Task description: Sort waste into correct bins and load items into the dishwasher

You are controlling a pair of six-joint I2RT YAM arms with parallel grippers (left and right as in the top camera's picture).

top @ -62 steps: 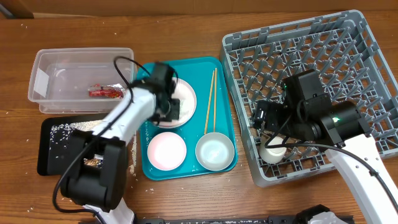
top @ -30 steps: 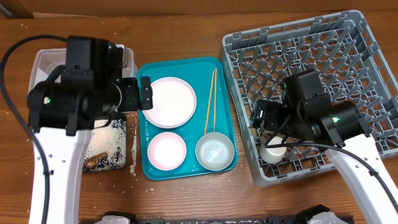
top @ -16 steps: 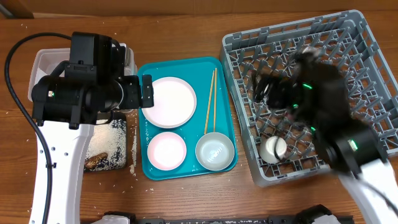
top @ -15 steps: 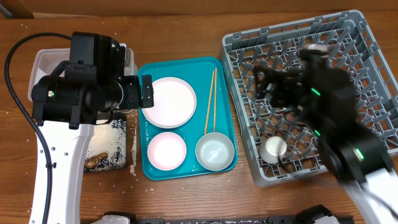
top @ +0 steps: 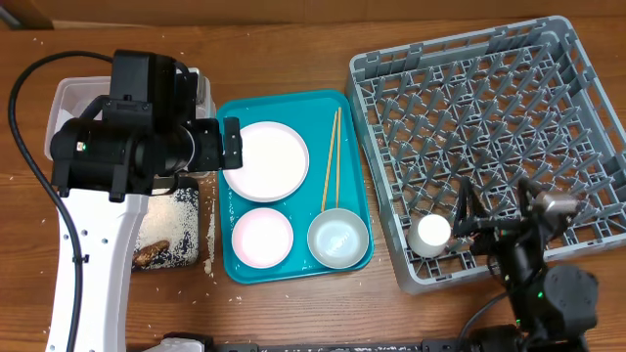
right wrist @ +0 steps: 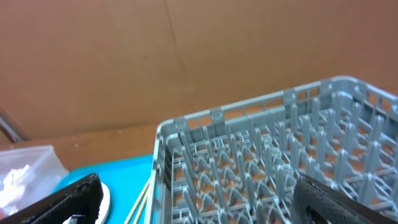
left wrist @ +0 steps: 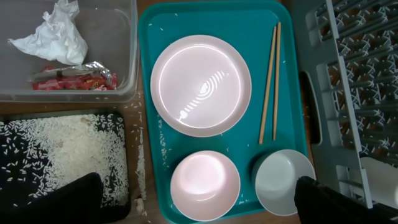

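Note:
Seen from overhead, my left gripper point(top: 228, 147) hangs open above the seam between the bins and the teal tray point(top: 354, 117), holding nothing. In the left wrist view the clear tub point(left wrist: 127, 43) holds a white tissue point(left wrist: 53, 37) and a red wrapper point(left wrist: 71, 78). The black tray point(left wrist: 18, 180) carries rice. On the teal tray lie a large plate point(top: 266, 161), a small pink bowl, a pale grey bowl point(top: 337, 238) and chopsticks point(top: 331, 159). A white cup point(top: 430, 233) sits in the grey rack point(top: 460, 88). My right gripper point(top: 494, 223) is open and empty at the rack's near edge.
A brown scrap point(top: 152, 254) lies on the black tray point(top: 171, 220), and rice grains are spilled on the wood beside it. The right wrist view looks level across the rack point(right wrist: 267, 162) to a cardboard wall point(right wrist: 186, 62). Wooden table surrounds everything.
My right arm has pulled back from above the rack to its near right edge, leaving the cup in the rack. The left arm, earlier over the large plate, now holds still above the bins.

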